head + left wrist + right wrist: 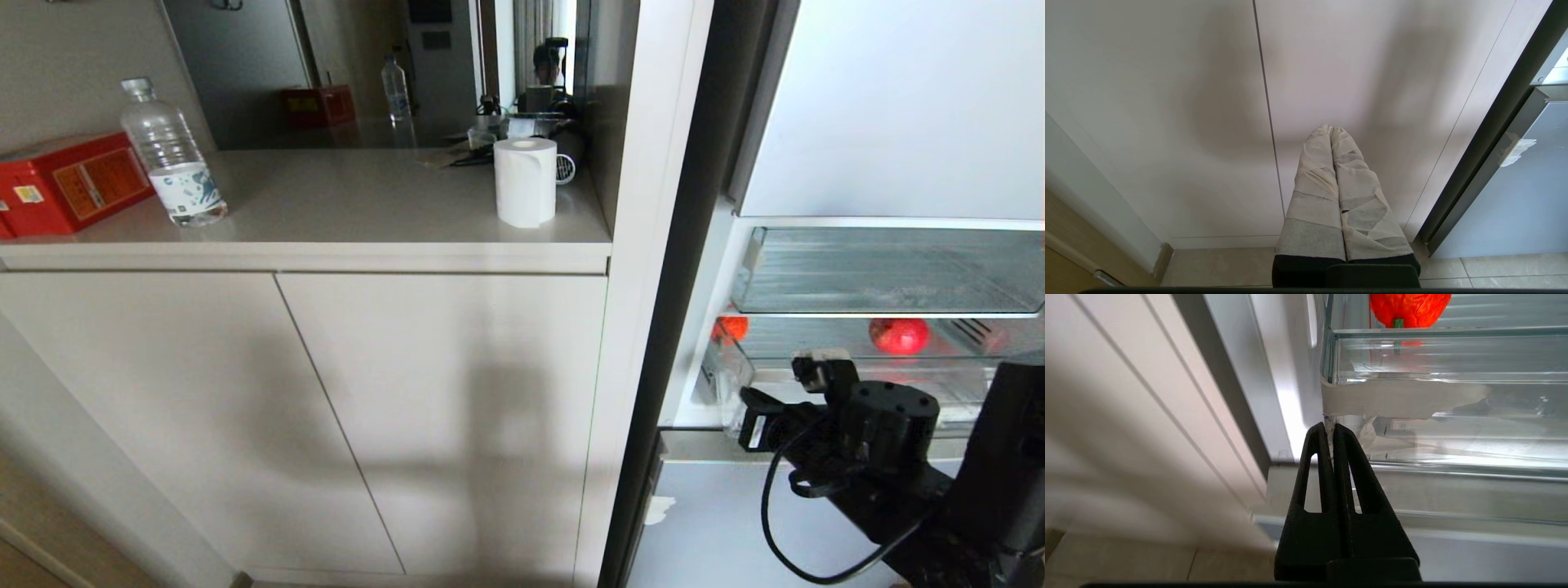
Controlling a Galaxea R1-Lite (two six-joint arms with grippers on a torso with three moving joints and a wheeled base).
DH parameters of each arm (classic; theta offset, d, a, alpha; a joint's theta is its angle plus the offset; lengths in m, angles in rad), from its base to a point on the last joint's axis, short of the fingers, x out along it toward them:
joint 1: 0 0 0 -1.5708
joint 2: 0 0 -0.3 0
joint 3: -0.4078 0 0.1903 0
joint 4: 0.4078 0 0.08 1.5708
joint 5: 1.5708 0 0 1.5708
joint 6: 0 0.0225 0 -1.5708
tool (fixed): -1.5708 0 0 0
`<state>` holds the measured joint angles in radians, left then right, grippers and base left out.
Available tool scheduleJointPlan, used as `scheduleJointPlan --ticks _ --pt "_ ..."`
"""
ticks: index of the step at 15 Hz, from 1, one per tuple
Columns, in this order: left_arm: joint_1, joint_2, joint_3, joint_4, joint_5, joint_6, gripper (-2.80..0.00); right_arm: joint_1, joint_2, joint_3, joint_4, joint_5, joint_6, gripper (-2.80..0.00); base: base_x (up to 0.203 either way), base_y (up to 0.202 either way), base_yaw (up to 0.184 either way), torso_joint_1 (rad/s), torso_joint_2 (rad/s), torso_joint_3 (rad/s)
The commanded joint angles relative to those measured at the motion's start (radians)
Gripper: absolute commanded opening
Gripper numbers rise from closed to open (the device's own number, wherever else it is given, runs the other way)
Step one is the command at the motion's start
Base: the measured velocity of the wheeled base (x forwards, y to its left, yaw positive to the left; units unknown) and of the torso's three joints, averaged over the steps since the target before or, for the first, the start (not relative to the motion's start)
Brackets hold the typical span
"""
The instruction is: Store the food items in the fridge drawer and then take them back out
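Two red food items lie inside the clear fridge drawer in the open fridge. My right gripper is at the drawer's lower left front corner. In the right wrist view this gripper is shut on the drawer's thin edge, its black tips just under the drawer's taped front lip, with one food item behind the clear wall. My left gripper, wrapped in pale tape, is shut on nothing and faces the white cabinet doors, low near the floor.
A shallower clear bin sits above the drawer. A counter left of the fridge carries a water bottle, a red box and a paper roll. White cabinet doors stand below it; a grey lower fridge door lies beneath the drawer.
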<state>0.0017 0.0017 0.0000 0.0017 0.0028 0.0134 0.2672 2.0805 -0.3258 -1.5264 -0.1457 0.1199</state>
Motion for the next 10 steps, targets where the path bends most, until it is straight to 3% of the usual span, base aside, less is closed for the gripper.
scheduleJointPlan --ticks 1,6,7,10 --pt "0.001 0.001 0.0 0.0 0.0 0.0 -2.8 0.001 -0.076 0.084 -0.004 -0.004 0.014 -2.8 0.0 0.0 0.0 0.0 0.0 0.0" --pt "0.0 0.001 0.0 0.0 0.0 0.0 -2.8 0.001 -0.146 0.186 -0.004 0.004 0.027 -2.8 0.0 0.0 0.0 0.0 0.0 0.0" --pt "0.001 0.001 0.0 0.0 0.0 0.0 -2.8 0.001 -0.148 0.199 -0.004 0.005 0.029 0.0 0.0 0.0 0.0 0.0 0.0 0.0" --pt "0.0 0.001 0.0 0.0 0.0 0.0 -2.8 0.005 -0.165 0.221 -0.004 0.003 0.031 0.0 0.0 0.0 0.0 0.0 0.0 0.0"
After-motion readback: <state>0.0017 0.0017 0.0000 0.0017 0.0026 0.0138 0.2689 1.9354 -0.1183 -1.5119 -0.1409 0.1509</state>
